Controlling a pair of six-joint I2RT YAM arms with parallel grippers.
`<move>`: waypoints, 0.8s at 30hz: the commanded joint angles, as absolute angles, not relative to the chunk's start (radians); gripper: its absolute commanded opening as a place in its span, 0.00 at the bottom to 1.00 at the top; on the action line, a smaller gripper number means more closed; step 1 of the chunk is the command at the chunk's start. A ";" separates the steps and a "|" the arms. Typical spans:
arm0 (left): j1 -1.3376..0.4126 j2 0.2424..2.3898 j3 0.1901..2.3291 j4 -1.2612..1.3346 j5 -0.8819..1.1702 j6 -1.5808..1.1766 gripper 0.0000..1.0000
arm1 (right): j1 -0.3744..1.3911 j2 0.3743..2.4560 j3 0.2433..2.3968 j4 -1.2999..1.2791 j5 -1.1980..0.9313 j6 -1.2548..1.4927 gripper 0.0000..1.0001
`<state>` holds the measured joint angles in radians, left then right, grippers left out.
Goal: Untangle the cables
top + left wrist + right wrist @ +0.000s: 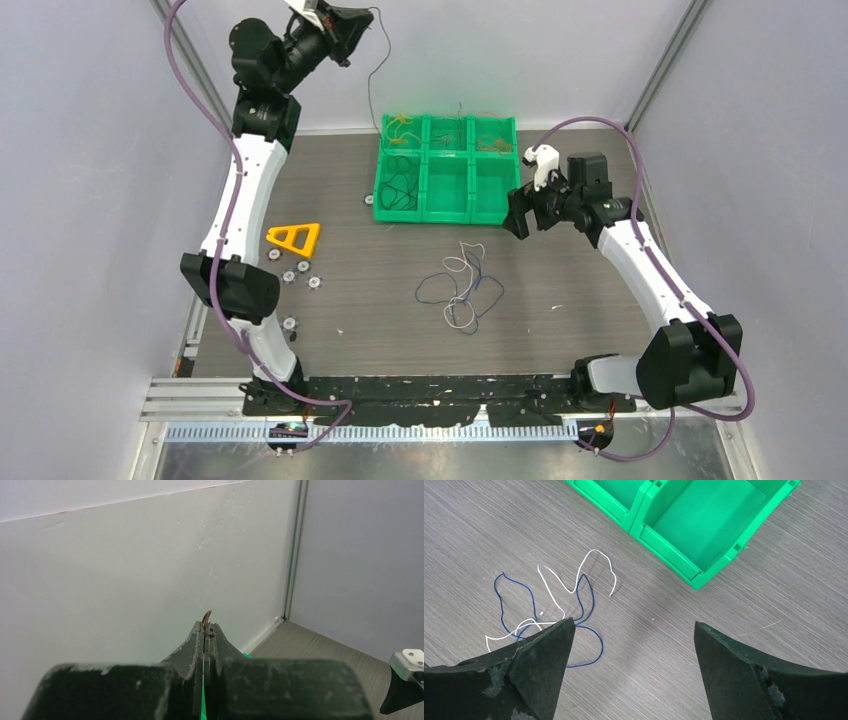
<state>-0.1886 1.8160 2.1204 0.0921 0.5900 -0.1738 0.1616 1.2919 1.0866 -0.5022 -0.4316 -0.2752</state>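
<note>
While the bench [600, 330] fills most of the overhead view, two arms rise from its lower edge, the left arm [240, 200] reaching to the upper left of the frame and the right arm [640, 260] bending in from the right.

One green bin [446, 170] sits at upper centre, split into six compartments in two rows of three. Each of the two outer upper compartments holds yellowish wires. The lower left one holds dark cables.

One tangle of cables [460, 290], blue and white strands crossing each other, lies loose on the bench at centre, below the bin.

One dark cable [370, 90] hangs from the left claw [362, 22] down towards the bin. That claw is pressed together, pinching the cable, and a coppery tip [206, 617] pokes out between its fingers in the left wrist view.

The right claw [518, 215] is spread wide, holding nothing, just beside the bin's lower right corner, with the tangle at its left in the right wrist view.

One yellow triangle [294, 238] lies at the left. Six small round pieces [289, 276] are scattered near it and beside the bin.
</note>
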 commanded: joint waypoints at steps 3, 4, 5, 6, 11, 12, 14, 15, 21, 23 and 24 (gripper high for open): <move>-0.181 1.761 2.104 0.074 0.574 -0.119 0.00 | 0.158 1.311 1.136 -0.486 -0.459 -0.278 0.95; -0.181 1.759 2.080 0.075 0.575 -0.112 0.00 | 0.159 1.311 1.135 -0.486 -0.460 -0.278 0.95; -0.181 1.758 2.056 0.076 0.577 -0.105 0.00 | 0.158 1.312 1.133 -0.486 -0.460 -0.277 0.95; -0.182 1.757 2.028 0.075 0.581 -0.101 0.00 | 0.158 1.312 1.129 -0.486 -0.460 -0.278 0.95; -0.189 1.766 1.882 0.079 0.579 -0.052 0.00 | 0.158 1.306 1.111 -0.486 -0.456 -0.276 0.95; -0.189 1.770 1.856 0.088 0.578 -0.051 0.00 | 0.158 1.302 1.105 -0.487 -0.455 -0.275 0.95; -0.189 1.784 1.818 0.095 0.582 -0.058 0.00 | 0.158 1.297 1.095 -0.487 -0.449 -0.277 0.95; -0.190 1.789 1.795 0.106 0.588 -0.074 0.00 | 0.159 1.295 1.090 -0.488 -0.446 -0.277 0.95; -0.211 1.820 1.666 0.090 0.608 -0.086 0.00 | 0.158 1.294 1.085 -0.498 -0.436 -0.284 0.95; -0.214 1.828 1.628 0.037 0.607 -0.080 0.00 | 0.157 1.293 1.086 -0.500 -0.428 -0.288 0.95; -0.212 1.828 1.604 0.018 0.613 -0.081 0.00 | 0.156 1.292 1.086 -0.502 -0.423 -0.290 0.95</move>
